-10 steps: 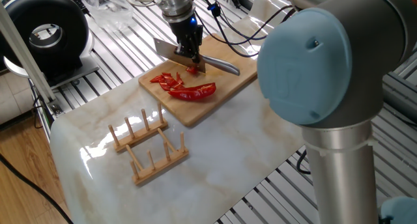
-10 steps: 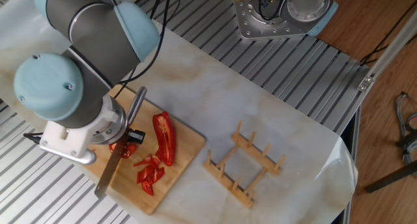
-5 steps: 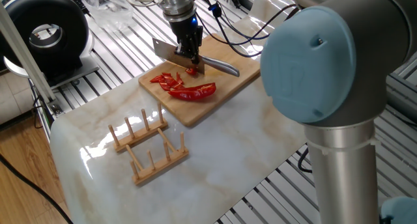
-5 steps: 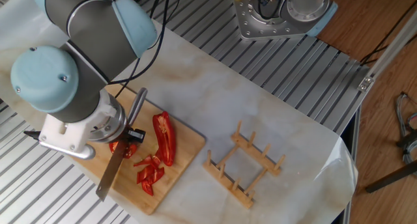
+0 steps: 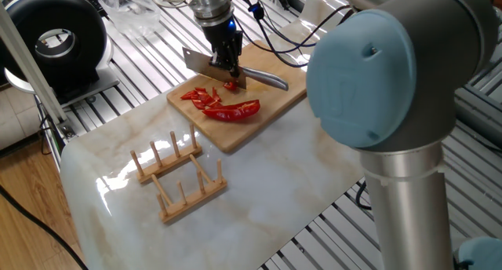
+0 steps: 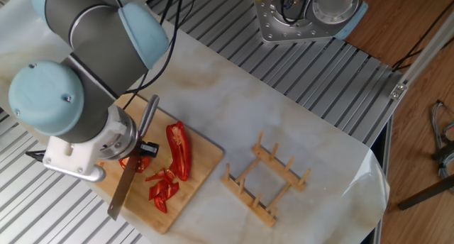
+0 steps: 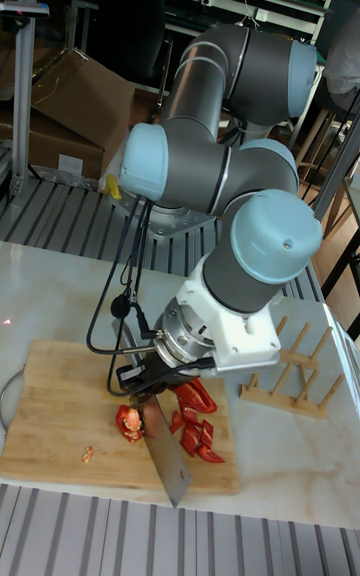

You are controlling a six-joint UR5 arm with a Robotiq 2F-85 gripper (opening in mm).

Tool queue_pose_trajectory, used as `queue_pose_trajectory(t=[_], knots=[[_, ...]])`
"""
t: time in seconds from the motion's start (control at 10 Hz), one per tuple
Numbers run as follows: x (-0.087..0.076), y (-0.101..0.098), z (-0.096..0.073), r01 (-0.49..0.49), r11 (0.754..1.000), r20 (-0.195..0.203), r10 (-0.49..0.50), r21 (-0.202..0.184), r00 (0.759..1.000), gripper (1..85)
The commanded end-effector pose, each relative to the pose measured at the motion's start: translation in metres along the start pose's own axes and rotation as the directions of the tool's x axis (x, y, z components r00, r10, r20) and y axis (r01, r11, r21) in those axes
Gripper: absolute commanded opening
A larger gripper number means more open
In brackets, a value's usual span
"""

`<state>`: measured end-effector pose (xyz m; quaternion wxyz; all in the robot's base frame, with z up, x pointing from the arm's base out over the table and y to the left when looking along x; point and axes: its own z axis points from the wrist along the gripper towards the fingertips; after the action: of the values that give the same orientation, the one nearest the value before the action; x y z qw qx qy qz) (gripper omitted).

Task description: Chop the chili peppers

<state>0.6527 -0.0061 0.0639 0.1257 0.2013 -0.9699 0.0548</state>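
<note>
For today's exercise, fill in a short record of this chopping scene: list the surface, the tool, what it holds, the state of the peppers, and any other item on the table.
surface: wooden cutting board on a marble-look table
tool: tool, shut on the knife
knife: knife, blade over the board
chili peppers: chili peppers, one long half uncut, several cut pieces beside it, one piece by the blade
other item: wooden rack, beside the board, apart from it

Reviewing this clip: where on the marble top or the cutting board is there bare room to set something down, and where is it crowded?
Bare marble lies between the cutting board and the wooden rack, and along the table edge beside the rack. In the tall view, the board's end away from the rack is free but for one red bit. It is crowded around the chili peppers, knife and gripper.
</note>
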Motion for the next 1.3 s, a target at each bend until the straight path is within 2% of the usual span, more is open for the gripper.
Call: queue_pose_trajectory(t=[0.0, 0.2, 0.4, 0.5, 0.6, 0.7, 0.9, 1.0, 1.1, 1.2], knots=[[-0.001, 0.004, 0.007, 0.019, 0.999, 0.024, -0.018, -0.042, 1.000, 1.3], [0.002, -0.001, 0.014, 0.034, 0.998, 0.035, -0.032, -0.043, 0.999, 1.3], [0.006, 0.002, -0.003, 0.029, 0.999, 0.005, -0.029, -0.027, 1.000, 1.3], [0.003, 0.005, -0.013, 0.015, 1.000, -0.004, -0.015, -0.009, 1.000, 1.3], [-0.001, 0.000, -0.025, 0.004, 0.999, -0.005, -0.004, 0.045, 1.000, 1.3], [-0.004, 0.011, -0.030, -0.023, 0.999, 0.009, 0.023, 0.026, 1.000, 1.3], [0.000, 0.018, -0.032, -0.012, 1.000, 0.023, 0.013, -0.014, 1.000, 1.3], [0.003, 0.019, -0.036, -0.009, 1.000, 0.029, 0.010, -0.018, 1.000, 1.3], [0.003, 0.016, -0.039, -0.013, 1.000, 0.048, 0.013, -0.006, 0.999, 1.3], [-0.001, 0.011, -0.035, -0.024, 1.000, 0.074, 0.024, -0.004, 0.997, 1.3]])
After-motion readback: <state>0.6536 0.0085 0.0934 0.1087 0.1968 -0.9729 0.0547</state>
